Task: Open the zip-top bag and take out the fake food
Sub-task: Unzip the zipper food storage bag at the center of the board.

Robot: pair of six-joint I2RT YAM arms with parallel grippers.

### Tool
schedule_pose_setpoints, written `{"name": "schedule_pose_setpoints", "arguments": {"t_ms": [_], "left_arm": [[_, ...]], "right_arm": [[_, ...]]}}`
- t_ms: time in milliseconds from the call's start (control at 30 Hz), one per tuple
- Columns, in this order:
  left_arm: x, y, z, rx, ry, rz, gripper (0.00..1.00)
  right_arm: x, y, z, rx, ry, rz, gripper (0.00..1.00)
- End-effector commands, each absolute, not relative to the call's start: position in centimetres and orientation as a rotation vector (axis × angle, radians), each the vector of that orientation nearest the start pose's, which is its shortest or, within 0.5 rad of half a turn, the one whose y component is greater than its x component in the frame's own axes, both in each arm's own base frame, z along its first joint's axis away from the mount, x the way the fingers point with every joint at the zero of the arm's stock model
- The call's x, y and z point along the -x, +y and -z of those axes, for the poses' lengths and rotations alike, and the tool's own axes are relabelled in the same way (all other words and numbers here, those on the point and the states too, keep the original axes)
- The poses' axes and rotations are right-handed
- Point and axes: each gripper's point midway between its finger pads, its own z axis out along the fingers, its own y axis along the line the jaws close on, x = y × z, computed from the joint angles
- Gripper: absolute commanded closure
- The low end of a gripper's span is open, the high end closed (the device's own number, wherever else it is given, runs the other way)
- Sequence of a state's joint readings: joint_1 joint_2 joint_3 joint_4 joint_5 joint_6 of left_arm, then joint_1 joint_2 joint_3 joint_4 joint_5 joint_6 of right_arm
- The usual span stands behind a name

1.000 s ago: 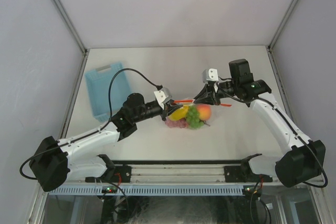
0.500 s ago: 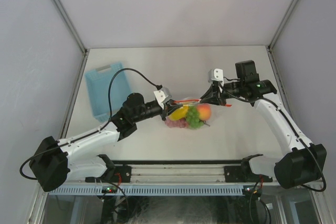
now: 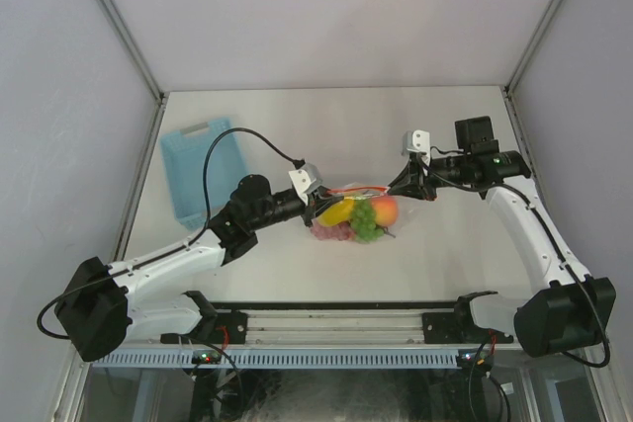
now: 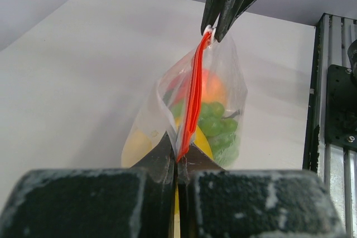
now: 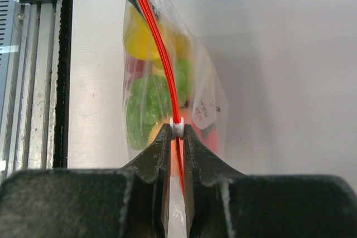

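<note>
**Bag held taut between two arms**

The left jaws pinch the zip-top bag (image 4: pixel 215 110) at one end of its red zip strip (image 4: pixel 193 96). The right jaws pinch the white slider (image 5: pixel 177 127) farther along. The fake food (image 3: pixel 368 214) sits inside the bag, over the middle of the surface (image 3: pixel 445 264).

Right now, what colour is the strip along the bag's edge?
Red-orange. The zip strip shows best in the left wrist view.

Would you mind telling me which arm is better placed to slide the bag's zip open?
Right. The right gripper is shut on the white slider of the red zip strip, so it can likely pull along it, while the left gripper only anchors the bag at the other end.
</note>
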State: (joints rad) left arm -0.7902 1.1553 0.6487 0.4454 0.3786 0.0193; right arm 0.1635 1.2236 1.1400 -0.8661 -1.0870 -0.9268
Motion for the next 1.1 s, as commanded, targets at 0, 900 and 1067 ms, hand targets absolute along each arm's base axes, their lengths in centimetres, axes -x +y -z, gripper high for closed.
{"name": "schedule_pose_setpoints", "arguments": {"t_ms": [0, 900, 1067], "left_arm": [[-23.0, -31.7, -26.3, -0.901, 1.305, 0.888, 1.0], [-23.0, -31.7, -26.3, -0.901, 1.303, 0.895, 1.0], [-23.0, -31.7, -26.3, -0.9, 1.303, 0.897, 1.0]], "right_arm": [[-24.2, 17.2, -25.0, 1.407, 1.508, -0.819, 1.0], [-24.2, 13.3, -23.2, 1.374, 1.639, -0.735, 1.0], [-24.2, 12.5, -22.9, 1.369, 1.66, -0.717, 1.0]]}}
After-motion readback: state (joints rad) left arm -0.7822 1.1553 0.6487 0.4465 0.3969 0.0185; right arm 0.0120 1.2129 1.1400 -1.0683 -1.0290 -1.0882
